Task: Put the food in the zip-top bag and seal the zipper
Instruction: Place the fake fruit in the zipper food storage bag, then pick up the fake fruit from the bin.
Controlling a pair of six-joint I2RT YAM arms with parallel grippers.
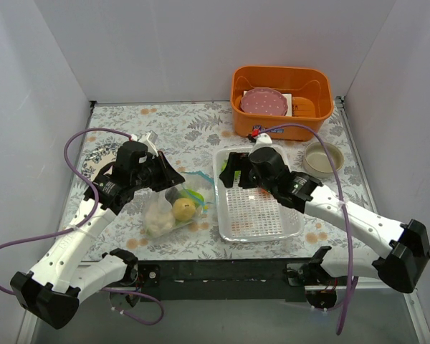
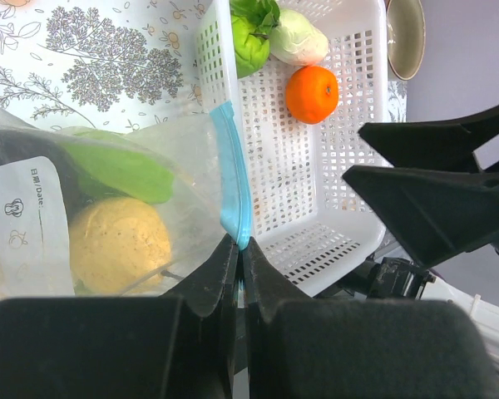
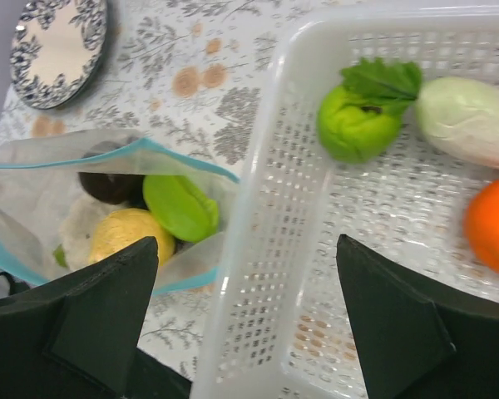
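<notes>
The left pincer (image 2: 239, 246) is shut tight on the light blue zipper strip (image 2: 233, 179) of the crinkly clear plastic zip-top bag (image 2: 179, 154) — its two black fingers (image 2: 204, 283) meet with only the end of the strip between them. The bag lies on the floral-patterned worktop (image 1: 179, 129), left of centre and toward the near edge. It is just beside the left wall of the white perforated plastic tray (image 1: 261, 215). From the right wrist, the bag's mouth gapes, its two blue lips apart. Inside lie a yellow toy lemon (image 3: 123, 237), a green toy pepper (image 3: 179, 206), a dark toy plum (image 3: 108, 184) and something whitish, partly hidden.

The right pincer (image 3: 247, 241) is spread wide and grips nothing — it hangs over the tray's left wall, with the bag on one side and the tray floor on the other. It does not touch the tray.

In the tray's far-left corner sit a round green toy vegetable with a leafy top (image 3: 358, 120) and a pale white-green oblong toy vegetable (image 3: 470, 120), side by side. A toy orange (image 3: 491, 224) lies near them.

An orange plastic bin (image 1: 283, 72) stands at the far right corner of the worktop, holding a pink dotted plate (image 1: 264, 102). A small round bowl (image 1: 322, 159) sits near the right edge.
</notes>
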